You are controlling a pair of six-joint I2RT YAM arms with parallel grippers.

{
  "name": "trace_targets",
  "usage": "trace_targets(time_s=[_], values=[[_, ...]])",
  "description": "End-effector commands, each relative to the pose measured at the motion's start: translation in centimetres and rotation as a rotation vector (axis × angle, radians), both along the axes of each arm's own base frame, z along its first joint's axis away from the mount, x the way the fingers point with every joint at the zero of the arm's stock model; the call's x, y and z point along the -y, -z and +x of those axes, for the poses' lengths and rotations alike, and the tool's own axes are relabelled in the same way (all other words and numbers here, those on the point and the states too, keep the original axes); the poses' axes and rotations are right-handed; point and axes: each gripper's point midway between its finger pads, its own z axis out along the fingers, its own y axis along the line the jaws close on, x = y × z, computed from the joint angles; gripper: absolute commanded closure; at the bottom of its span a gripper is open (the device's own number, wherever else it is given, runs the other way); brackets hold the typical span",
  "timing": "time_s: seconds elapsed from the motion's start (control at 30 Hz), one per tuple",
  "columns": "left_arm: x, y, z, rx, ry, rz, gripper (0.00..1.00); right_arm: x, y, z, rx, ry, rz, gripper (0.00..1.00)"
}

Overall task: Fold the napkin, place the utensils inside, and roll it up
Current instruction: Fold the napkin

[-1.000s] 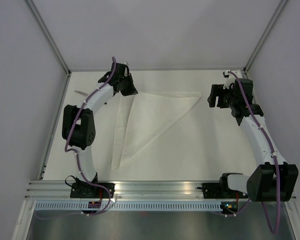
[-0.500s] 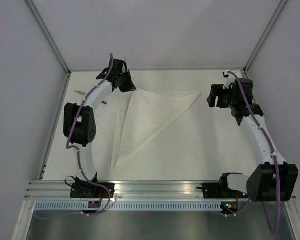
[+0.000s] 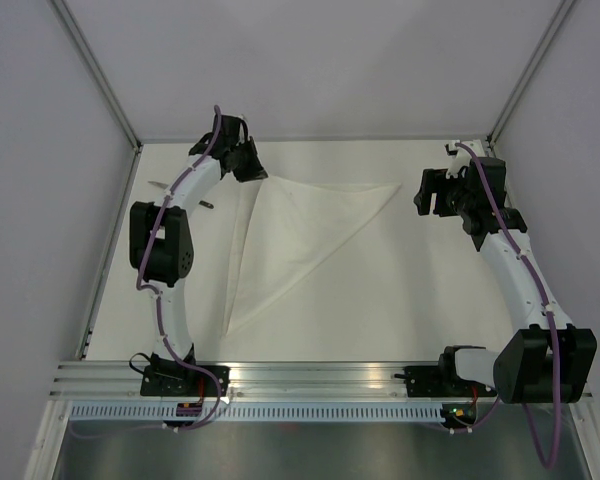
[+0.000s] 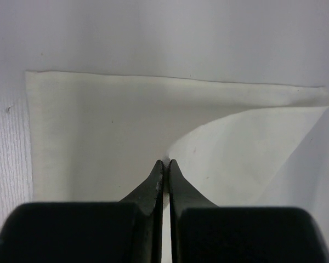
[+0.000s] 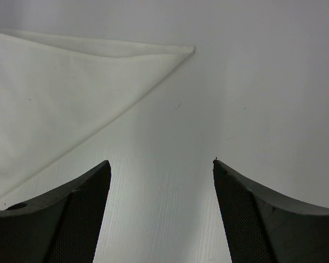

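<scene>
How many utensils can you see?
2 utensil pieces: grey tip left of the left arm, dark end between that arm and the napkin. The arm hides the gap; they could be one.

**One high view, two close ones**

The top camera hangs high at the near side, looking down over the whole table (image 3: 410, 290). Both wrist cameras sit close: the left above the far-left part of the napkin (image 4: 98, 126), the right by its far-right corner. All three share that cloth.
</scene>
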Motion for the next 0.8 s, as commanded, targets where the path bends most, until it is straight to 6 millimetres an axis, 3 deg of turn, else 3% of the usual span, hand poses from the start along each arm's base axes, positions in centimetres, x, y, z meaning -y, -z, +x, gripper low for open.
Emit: trace_targets(time_s=[0.0,0.33,0.77], values=[[-0.4,-1.5,1.1,0.036,0.018,-0.011,0.98,-0.1,-1.4,0.3,0.029,0.0,0.001,0.19],[-1.0,-2.4,1.6,0.05,0.011,-0.02,0.98,-0.1,-1.4,0.3,0.028,-0.004,0.002,0.19],[-2.1,-1.9,2.5,0.04,-0.008,-0.028,0.98,-0.2,-1.2,0.3,0.021,-0.005,0.003,0.19]])
